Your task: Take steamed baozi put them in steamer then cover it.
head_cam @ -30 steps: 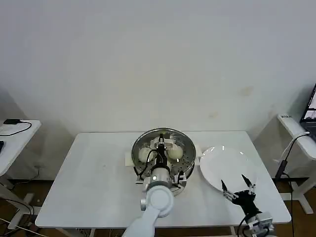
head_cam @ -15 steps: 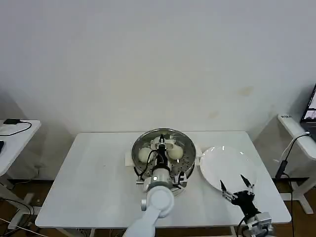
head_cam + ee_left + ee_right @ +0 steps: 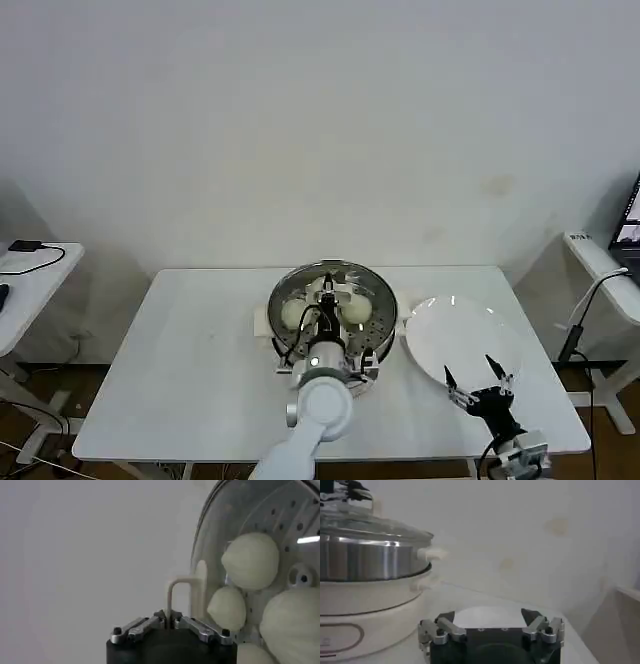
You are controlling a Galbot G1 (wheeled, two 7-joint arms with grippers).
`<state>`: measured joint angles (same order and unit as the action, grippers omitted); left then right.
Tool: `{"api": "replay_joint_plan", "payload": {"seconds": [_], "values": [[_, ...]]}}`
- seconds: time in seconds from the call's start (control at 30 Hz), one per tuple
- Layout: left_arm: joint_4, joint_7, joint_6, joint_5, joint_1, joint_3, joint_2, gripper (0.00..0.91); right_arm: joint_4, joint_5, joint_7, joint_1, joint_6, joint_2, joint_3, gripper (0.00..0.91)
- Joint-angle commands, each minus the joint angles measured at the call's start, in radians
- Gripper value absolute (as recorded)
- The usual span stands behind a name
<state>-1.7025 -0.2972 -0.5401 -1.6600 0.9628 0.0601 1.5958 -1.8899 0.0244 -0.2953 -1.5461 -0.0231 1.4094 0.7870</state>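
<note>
- The steamer (image 3: 332, 318) was seen at the centre of the frame in the head view, on the white tabletop (image 3: 190, 370), with the glass cover (image 3: 365, 527) seated on its rim and the buns (image 3: 251, 560) visible through the glass on the perforated tray.
- The left gripper (image 3: 326, 290) was placed over the middle of the cover, its jaws pressed together on the pale handle (image 3: 187, 597).
- A risk was judged here: if the handle were let go before the cover sat evenly, the cover could be left tilted on the rim or slid off it; a sideways pull on the way out could also drag the cover askew.
- The right gripper (image 3: 482, 392) was held at the lower right of the frame, near the front edge of the empty white plate (image 3: 462, 335), its jaws spread wide and nothing held between them.
- A second hazard was judged: the plate could be knocked by that arm if it were swung carelessly.
</note>
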Motion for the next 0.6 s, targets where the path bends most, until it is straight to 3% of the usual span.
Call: {"api": "replay_joint_plan", "payload": {"seconds": [0.03, 0.3, 0.6], "values": [[-0.006, 0.008, 0.001, 0.009, -0.003, 0.001, 0.002, 0.907, 0.000, -0.002, 0.000, 0.001, -0.002, 0.001, -0.002, 0.907], [-0.075, 0.004, 0.002, 0.010, 0.011, 0.007, -0.016, 0.907, -0.001, -0.006, -0.001, 0.000, -0.002, 0.004, -0.003, 0.907], [-0.220, 0.000, 0.005, 0.092, 0.066, 0.024, -0.103, 0.907, -0.005, -0.013, -0.001, -0.007, -0.003, 0.008, -0.001, 0.907]]}}
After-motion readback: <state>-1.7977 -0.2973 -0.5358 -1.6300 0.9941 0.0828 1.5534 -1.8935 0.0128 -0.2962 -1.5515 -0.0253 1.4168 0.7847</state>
